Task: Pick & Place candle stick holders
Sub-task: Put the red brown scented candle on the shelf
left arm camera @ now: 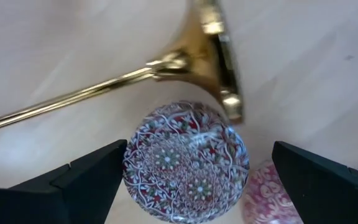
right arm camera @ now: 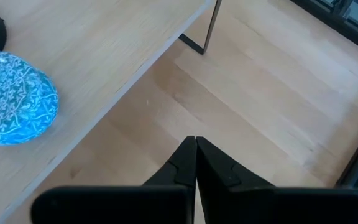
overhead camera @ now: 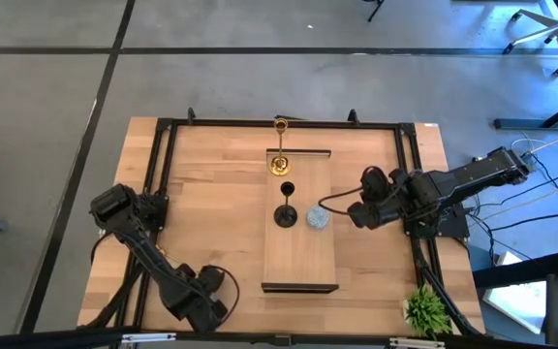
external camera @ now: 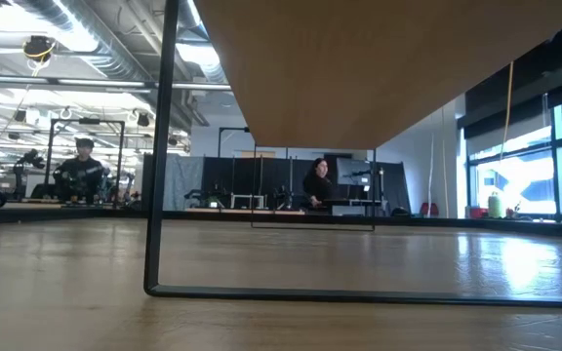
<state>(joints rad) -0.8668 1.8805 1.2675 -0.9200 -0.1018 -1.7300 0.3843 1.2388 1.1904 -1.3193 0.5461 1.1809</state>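
A: Step in hand? Our left gripper (left arm camera: 188, 186), jaws fully spread and empty, straddles the round mauve patterned holder (left arm camera: 185, 162) beside a toppled gold stemmed holder (left arm camera: 185, 59).

B: Next, we close on it. Right gripper (right arm camera: 196, 163) waits shut, empty, by the raised wooden shelf (overhead camera: 300, 262).

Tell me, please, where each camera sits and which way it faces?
High: overhead, straight down on table and both arms.
Low: table-top height, under the raised board into the room; no arm.
Left wrist: open left gripper around mauve holder.
Right wrist: shut right gripper, facing light-blue holder.
Shared: high view shows light-blue holder too.
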